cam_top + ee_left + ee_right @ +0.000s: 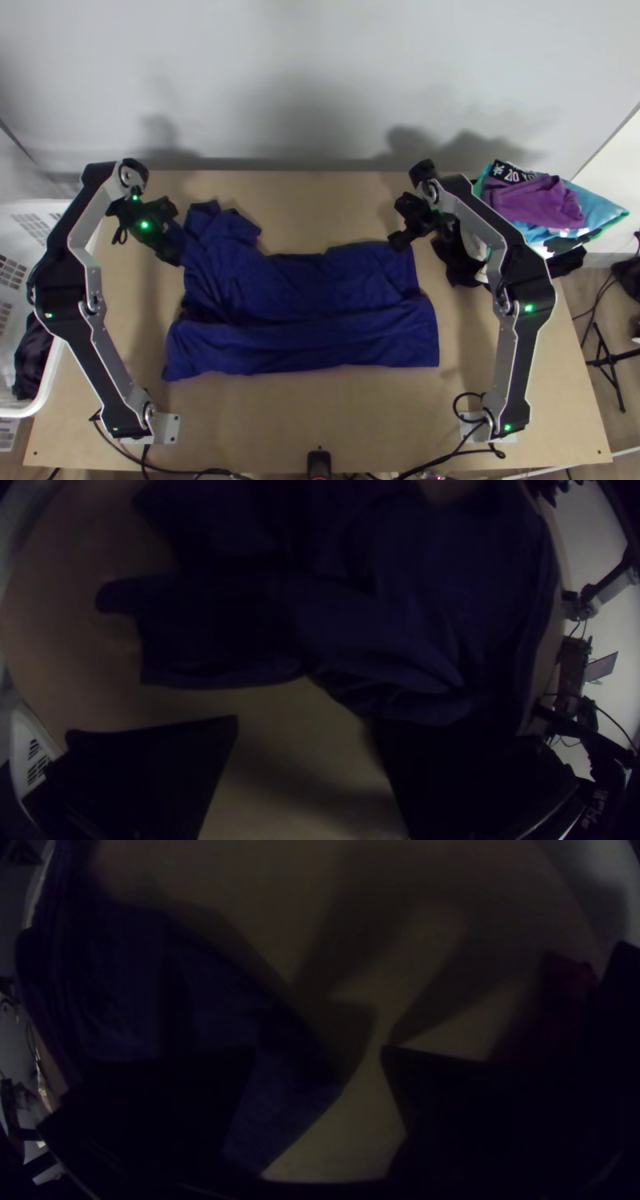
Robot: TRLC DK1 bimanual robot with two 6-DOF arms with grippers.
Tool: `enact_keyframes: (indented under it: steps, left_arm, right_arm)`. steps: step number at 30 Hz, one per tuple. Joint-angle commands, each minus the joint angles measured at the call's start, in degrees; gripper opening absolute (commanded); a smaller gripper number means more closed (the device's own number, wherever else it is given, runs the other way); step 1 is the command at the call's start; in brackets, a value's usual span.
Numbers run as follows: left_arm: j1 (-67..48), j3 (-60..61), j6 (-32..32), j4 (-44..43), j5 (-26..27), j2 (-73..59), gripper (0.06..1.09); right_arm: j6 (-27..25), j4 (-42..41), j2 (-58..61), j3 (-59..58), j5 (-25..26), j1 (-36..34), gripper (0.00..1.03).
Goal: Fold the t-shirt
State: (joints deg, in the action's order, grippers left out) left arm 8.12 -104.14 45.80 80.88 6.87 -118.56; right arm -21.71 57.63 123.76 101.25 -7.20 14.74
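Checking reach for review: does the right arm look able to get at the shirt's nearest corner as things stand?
Probably yes: the right hand is open close to that corner of the shirt, and nothing appears to lie over the cloth there.
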Motion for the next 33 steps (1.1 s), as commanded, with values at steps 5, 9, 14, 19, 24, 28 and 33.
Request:
enact_keyframes:
  steps: [5, 9, 14, 19, 24, 28, 33]
  left_arm:
    - [-0.2, 1.2, -4.7, -0.6, 7.1, -1.5, 1.03]
    - [0.0, 1.6, -6.0, -0.6, 8.8, -2.3, 1.03]
    - [-0.3, 1.7, -7.5, -0.8, 10.5, -2.5, 1.03]
    - [-0.5, 3.8, -7.7, -1.7, 10.8, -2.6, 1.01]
    - [0.7, 5.2, -7.0, -2.0, 10.6, -1.7, 0.98]
    - [3.2, 4.9, -6.5, -2.0, 10.1, -1.9, 0.98]
    - [3.2, 7.2, -5.4, -2.0, 9.0, -1.8, 0.93]
  right_arm:
    - [-0.9, 0.2, 0.8, -0.1, -0.8, 0.2, 0.87]
    - [-1.0, 0.4, 0.8, -0.4, -1.6, 0.2, 0.82]
    - [-1.2, 0.3, 1.0, -0.2, -2.8, -0.2, 0.78]
    - [-1.6, 0.4, 1.2, 0.2, -2.8, -0.3, 0.75]
    - [-1.8, 0.4, 1.3, 0.3, -2.9, -0.4, 0.75]
    - [-1.8, 0.4, 1.3, 0.4, -2.9, -0.4, 0.75]
    - [-1.8, 0.4, 1.6, 0.9, -3.0, -0.3, 0.75]
